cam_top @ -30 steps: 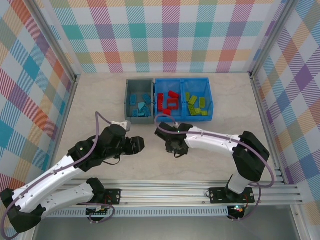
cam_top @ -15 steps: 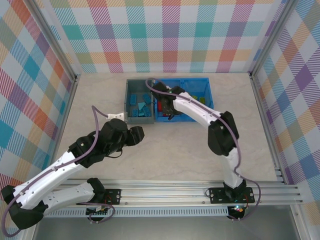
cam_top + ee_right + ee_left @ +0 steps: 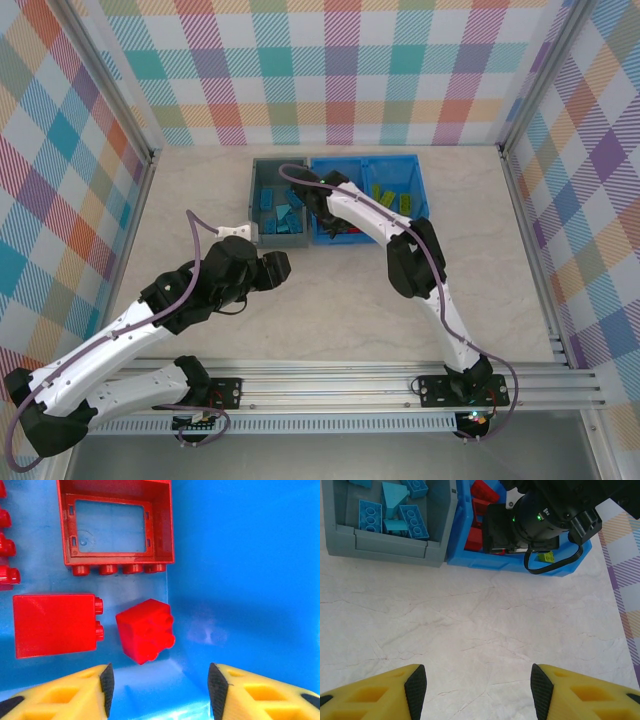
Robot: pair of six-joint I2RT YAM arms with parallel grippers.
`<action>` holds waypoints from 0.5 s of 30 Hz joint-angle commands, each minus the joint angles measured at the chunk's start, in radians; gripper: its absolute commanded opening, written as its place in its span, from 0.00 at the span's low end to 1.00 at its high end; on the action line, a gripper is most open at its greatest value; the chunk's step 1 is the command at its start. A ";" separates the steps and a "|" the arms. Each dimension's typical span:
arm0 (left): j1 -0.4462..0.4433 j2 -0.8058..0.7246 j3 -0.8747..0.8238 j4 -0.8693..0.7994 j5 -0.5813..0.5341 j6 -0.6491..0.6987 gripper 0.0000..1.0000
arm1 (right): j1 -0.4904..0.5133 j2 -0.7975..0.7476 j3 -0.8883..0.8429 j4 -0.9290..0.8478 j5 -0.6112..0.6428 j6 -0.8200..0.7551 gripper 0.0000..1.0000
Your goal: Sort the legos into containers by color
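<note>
My right gripper (image 3: 160,690) hangs open over the left compartment of the blue bin (image 3: 420,215). A small red brick (image 3: 146,637) sits tilted just ahead of the fingertips, touching neither. Beside it lie a larger red brick (image 3: 54,625) and the red open frame (image 3: 116,530). Lime green bricks (image 3: 392,200) fill the right compartment. The grey bin (image 3: 390,545) holds light blue bricks (image 3: 370,516). My left gripper (image 3: 477,692) is open over bare table, well short of the bins, with nothing between its fingers.
The right arm (image 3: 400,240) stretches from its base across the table's middle to the bins and covers part of the red compartment. Both bins stand side by side near the back wall. Metal rails (image 3: 520,200) edge the table left and right.
The right arm swung from the table's middle up over the blue bin's left compartment, and its jaws opened. The left arm rose a little and moved slightly towards the bins.
</note>
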 commanded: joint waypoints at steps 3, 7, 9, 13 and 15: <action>-0.007 -0.009 0.026 0.010 0.004 0.019 0.59 | 0.011 -0.057 0.042 -0.012 0.009 -0.020 0.56; -0.008 -0.019 0.027 -0.015 -0.039 0.004 0.59 | 0.035 -0.156 0.042 0.026 -0.012 -0.038 0.54; -0.007 -0.012 0.043 -0.065 -0.084 -0.015 0.60 | 0.041 -0.230 0.023 0.046 -0.020 -0.036 0.54; 0.020 0.026 0.085 -0.171 -0.104 -0.043 0.76 | 0.021 -0.506 -0.234 0.235 -0.049 -0.059 0.65; 0.096 0.056 0.095 -0.204 -0.019 -0.040 0.98 | -0.016 -0.672 -0.435 0.377 -0.092 -0.083 0.86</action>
